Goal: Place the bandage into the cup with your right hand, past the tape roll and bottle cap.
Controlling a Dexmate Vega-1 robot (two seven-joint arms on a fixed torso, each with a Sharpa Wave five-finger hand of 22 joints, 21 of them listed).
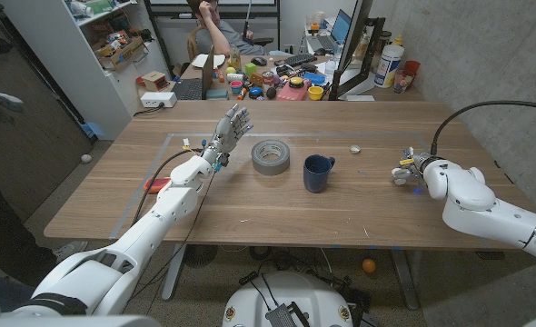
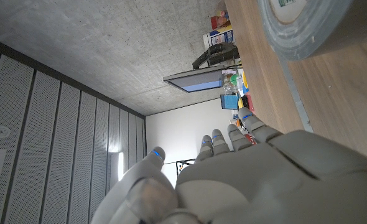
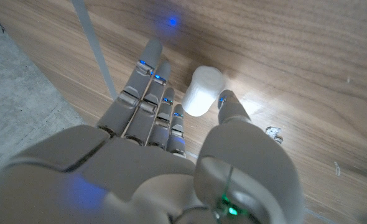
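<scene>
Blue cup (image 1: 318,173) upright on the table (image 1: 250,213); contents unseen
One tape roll (image 1: 270,156); one bottle cap (image 1: 355,150); right hand (image 3: 171,124) fingers apart beside one white bandage (image 3: 203,91); left hand (image 1: 226,133) spread, empty

A small white bandage roll (image 3: 203,91) is lying on its side on the wood at the table's right end, sitting between the thumb and fingers of the right hand (image 1: 406,167); whether they are touching it is hard to tell. The dark blue cup (image 1: 318,173) is standing upright near the table's middle, handle pointing right, well apart from the bandage roll, just beside the grey tape roll (image 1: 270,155), which is lying flat. The small bottle cap (image 1: 355,150) is resting between cup and hand, farther back
</scene>
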